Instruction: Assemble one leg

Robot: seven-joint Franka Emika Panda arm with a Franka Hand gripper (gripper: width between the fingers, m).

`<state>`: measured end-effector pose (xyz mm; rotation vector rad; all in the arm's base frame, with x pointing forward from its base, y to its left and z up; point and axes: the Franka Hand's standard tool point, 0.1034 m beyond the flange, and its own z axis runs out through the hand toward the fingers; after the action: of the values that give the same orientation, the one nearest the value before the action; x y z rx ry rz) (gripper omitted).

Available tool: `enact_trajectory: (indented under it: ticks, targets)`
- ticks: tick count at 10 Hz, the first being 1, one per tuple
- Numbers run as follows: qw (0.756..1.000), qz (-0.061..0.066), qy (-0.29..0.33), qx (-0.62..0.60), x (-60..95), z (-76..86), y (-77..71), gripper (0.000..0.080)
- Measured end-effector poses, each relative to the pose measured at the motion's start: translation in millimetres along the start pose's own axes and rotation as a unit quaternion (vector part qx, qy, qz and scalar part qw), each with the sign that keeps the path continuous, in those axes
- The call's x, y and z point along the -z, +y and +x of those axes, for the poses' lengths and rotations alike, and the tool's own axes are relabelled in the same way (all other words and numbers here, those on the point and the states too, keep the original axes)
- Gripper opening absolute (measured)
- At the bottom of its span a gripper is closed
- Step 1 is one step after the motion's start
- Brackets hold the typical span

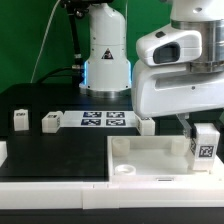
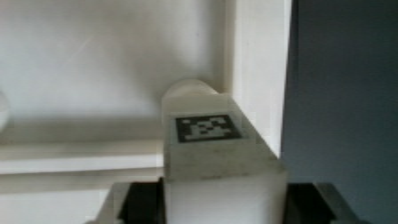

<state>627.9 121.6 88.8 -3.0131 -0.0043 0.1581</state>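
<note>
Black desk (image 1: 40,100) carries the white tabletop (image 1: 150,160). Fingers (image 2: 139,205) are closed on the leg (image 1: 205,148), which is upright at the tabletop's corner on the exterior view's right. Looks not seated yet, so insertion is left. Spare legs (image 1: 20,120) lie loose behind.

White plastic parts on a black matt desk (image 1: 30,105).
The leg (image 2: 214,150) looks like smooth white plastic with a soft sheen; its tag seems matt print in black and white. The tabletop (image 1: 150,160) is the same white plastic, smooth and slightly glossy. The arm shell (image 1: 170,75) is glossy white plastic with bright highlights. The hand (image 2: 217,208) has dark, matt fingers (image 2: 143,205). The marker board (image 1: 105,120) is flat, white and matt. The backdrop (image 1: 25,40) looks like green cloth.
</note>
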Motion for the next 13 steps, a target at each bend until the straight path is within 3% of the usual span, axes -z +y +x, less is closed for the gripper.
enact_trajectory:
  ticks: [3, 7, 9, 10, 11, 12, 13]
  targets:
    - [0.973, 0.003, 0.000, -0.232, -0.6, 0.2, 1.9, 0.0297]
    - [0.891, 0.001, -0.001, -0.454, -1.2, -0.7, -1.5, 0.0297]
    - [0.840, 0.006, -0.004, -0.542, -1.4, -0.5, -3.2, 0.0297]
    - [0.831, 0.006, -0.004, -0.557, -1.5, -0.6, -3.9, 0.0297]
    - [0.841, 0.006, -0.004, -0.541, -1.5, -0.6, -3.9, 0.0297]
    - [0.869, 0.003, -0.003, -0.494, -1.5, -0.7, -3.2, 0.0440]
    - [0.902, 0.002, -0.002, -0.433, -1.5, -0.8, -3.4, 0.0440]
